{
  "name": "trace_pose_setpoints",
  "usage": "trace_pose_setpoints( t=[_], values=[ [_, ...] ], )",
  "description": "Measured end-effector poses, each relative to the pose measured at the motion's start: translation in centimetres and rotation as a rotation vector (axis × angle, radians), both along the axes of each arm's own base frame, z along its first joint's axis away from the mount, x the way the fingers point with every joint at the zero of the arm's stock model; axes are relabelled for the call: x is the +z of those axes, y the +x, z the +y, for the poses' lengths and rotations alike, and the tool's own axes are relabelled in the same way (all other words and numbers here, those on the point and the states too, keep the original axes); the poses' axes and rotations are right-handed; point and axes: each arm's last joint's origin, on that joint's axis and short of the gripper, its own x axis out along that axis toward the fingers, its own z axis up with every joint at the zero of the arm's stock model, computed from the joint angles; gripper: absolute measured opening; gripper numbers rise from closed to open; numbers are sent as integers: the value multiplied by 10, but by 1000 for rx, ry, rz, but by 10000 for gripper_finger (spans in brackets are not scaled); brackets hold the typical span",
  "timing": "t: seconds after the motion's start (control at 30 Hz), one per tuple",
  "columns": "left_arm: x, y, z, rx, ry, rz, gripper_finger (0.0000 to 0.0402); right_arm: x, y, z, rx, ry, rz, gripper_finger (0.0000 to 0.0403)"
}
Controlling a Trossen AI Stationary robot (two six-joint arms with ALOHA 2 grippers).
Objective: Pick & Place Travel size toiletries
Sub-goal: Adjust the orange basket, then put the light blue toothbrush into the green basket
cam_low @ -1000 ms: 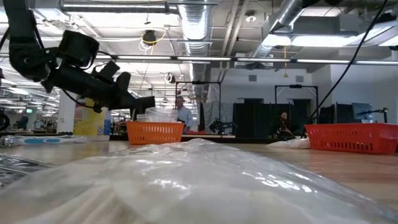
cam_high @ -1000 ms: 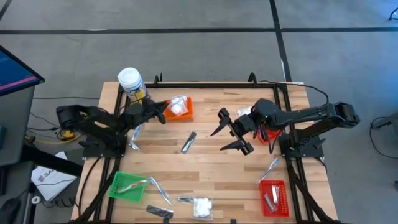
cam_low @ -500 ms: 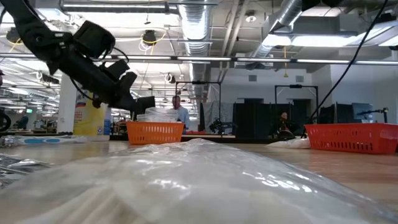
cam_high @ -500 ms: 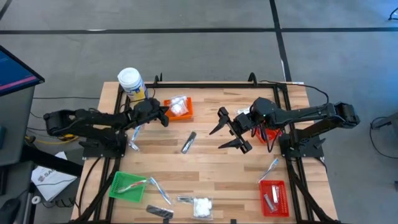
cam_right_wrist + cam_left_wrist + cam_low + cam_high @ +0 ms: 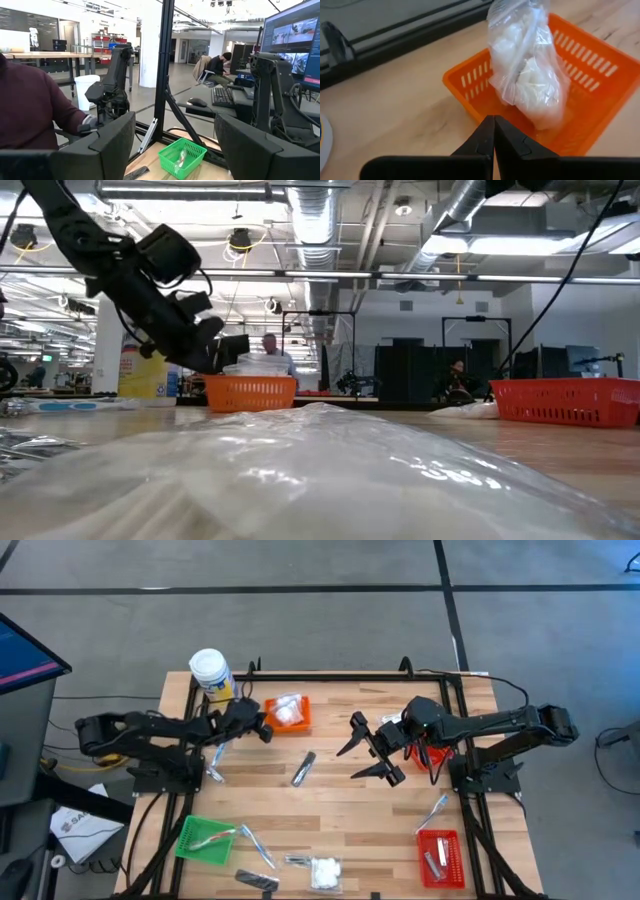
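An orange basket (image 5: 288, 713) at the far left holds a clear-wrapped white packet (image 5: 530, 75). My left gripper (image 5: 264, 729) is shut and empty, tilted down, with its tips (image 5: 493, 125) just short of the basket's near corner. My right gripper (image 5: 362, 753) hangs open above the table's middle right with nothing between its fingers. On the wood lie a silvery sachet (image 5: 303, 768), a thin stick (image 5: 432, 812), another stick (image 5: 258, 845), a white packet (image 5: 325, 870) and a dark sachet (image 5: 257, 882).
A white-lidded jar (image 5: 210, 673) stands at the far left corner, behind my left arm. A green basket (image 5: 205, 838) sits near left and a red basket (image 5: 438, 858) near right, each holding items. A person's sleeve (image 5: 35, 110) shows beyond the table.
My left gripper has tipped from nearly level to pointing down beside the orange basket, staying about where it was, while that arm's elbow has swung out toward the table's left edge.
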Motion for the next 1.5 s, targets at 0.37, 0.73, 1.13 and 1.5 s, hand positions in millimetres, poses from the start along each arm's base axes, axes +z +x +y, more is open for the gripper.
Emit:
trace_pose_setpoints(
  t=[0.37, 0.73, 1.13, 1.5],
  values=[
    [-14, 15, 7, -30, 55, -21, 0, 0, 0, -2, -7, 0, 0, 265],
    [-10, 18, 4, -63, 86, -47, 0, -1, 0, -2, -7, 0, 11, 265],
    [16, 24, -16, -194, 205, -109, 0, -6, 1, -11, -37, 20, 72, 265],
    [31, 26, -33, -275, 251, -171, 0, -17, 0, -30, -97, 121, 242, 265]
  ],
)
